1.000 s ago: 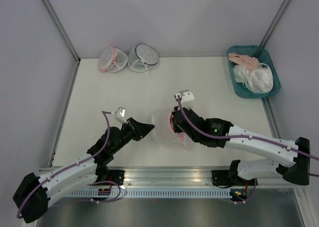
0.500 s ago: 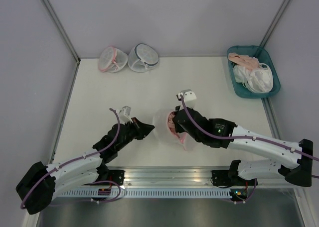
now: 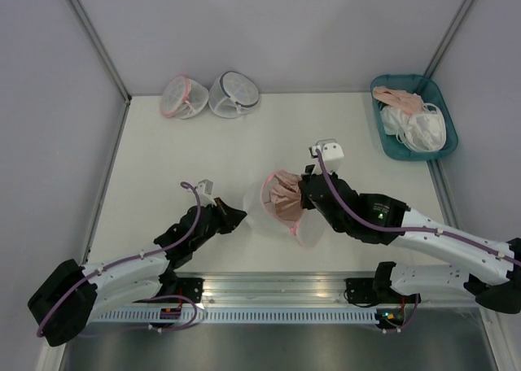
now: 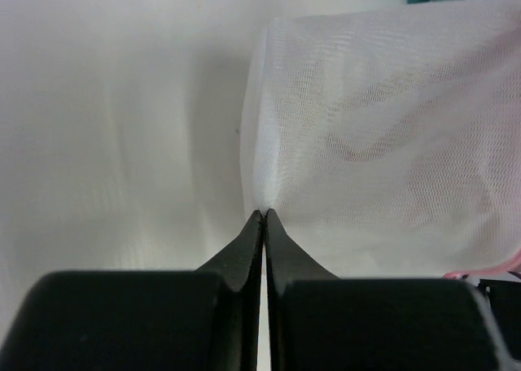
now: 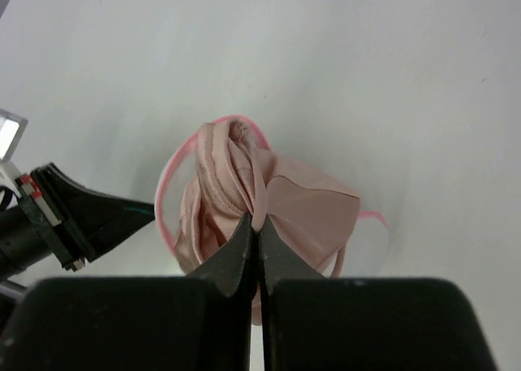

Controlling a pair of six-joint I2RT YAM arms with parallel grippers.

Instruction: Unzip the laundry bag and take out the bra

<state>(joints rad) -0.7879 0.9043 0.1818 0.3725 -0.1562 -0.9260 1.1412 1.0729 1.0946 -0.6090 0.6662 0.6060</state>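
Low and reaching rightward, the left gripper [image 4: 264,216] pinches the rounded white mesh laundry bag [image 4: 391,143] at its edge; the right gripper [image 5: 259,229], wrist bent downward, clamps the crumpled pale pink bra [image 5: 301,208].

left pincer [image 4: 264,215]: jaws parted a second ago, now closed on the mesh edge of the laundry bag [image 4: 383,143]
right pincer [image 5: 259,224]: has moved right and further from the arm bases
bra [image 3: 285,195]: now bulges out past the pink rim
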